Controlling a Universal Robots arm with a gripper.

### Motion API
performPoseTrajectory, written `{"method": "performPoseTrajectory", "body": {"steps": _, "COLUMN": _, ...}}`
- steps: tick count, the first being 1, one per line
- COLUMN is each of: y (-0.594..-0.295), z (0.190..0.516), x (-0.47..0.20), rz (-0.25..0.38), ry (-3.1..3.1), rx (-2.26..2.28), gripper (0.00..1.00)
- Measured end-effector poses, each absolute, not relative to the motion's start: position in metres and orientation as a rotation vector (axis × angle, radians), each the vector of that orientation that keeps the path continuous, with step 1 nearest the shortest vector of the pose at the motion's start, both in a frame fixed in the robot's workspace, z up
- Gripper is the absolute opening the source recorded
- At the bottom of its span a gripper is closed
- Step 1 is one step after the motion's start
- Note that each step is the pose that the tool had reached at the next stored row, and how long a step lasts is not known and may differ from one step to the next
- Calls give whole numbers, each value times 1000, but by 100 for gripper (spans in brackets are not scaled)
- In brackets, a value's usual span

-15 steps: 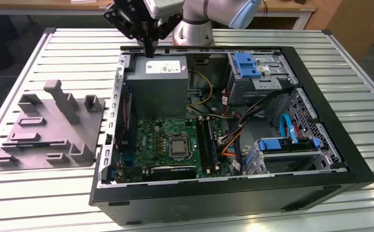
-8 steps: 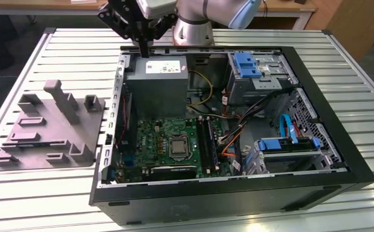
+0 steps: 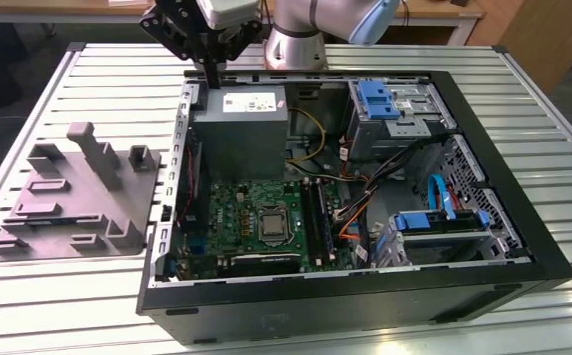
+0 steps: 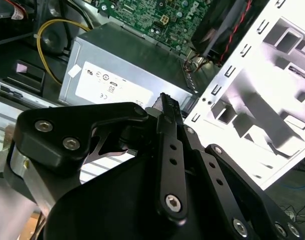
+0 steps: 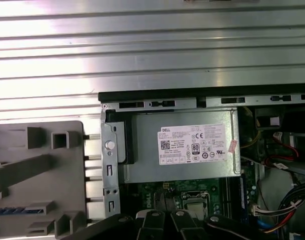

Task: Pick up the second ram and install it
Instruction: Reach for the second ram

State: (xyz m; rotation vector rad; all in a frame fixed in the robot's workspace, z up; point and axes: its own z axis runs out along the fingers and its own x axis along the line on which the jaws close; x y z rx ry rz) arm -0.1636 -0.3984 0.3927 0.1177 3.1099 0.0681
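Finds the gripper (image 3: 210, 80) poised over the far wall of an open computer case (image 3: 365, 307), just above a corner of the grey power supply (image 3: 239, 140). Shows the fingertips (image 4: 165, 103) pinched together with nothing between them, to judge by the exterior view and the second wrist view. Suggests a height chosen to clear the case's raised walls and the cabling inside.

Puts the second ram (image 5: 12, 210) outside the case altogether, seen in the first wrist view as a blue strip seated among the tabs of the grey fixture (image 3: 69, 200). Sets that fixture on the slatted table (image 3: 69, 310), at the exterior view's left of the case and well apart from the gripper. Looks to serve as a staging rack, presenting the stick for a pinch from above rather than flat on the slats.

Lays the case on its side with the panel off, likely to turn the motherboard (image 3: 236, 214) up toward the arm. Places the long memory slots (image 3: 315, 211) just beside the processor socket (image 3: 269, 222), toward the exterior view's right. Cannot tell the filled slots from the empty ones here. Reads as a pick not yet made.
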Motion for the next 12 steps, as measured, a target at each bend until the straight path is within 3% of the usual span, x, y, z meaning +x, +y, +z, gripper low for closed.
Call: {"method": "performPoseTrajectory", "body": {"steps": 12, "y": -398, "z": 392, "x": -184, "rz": 68, "ry": 3107, "rx": 118, "gripper": 10}}
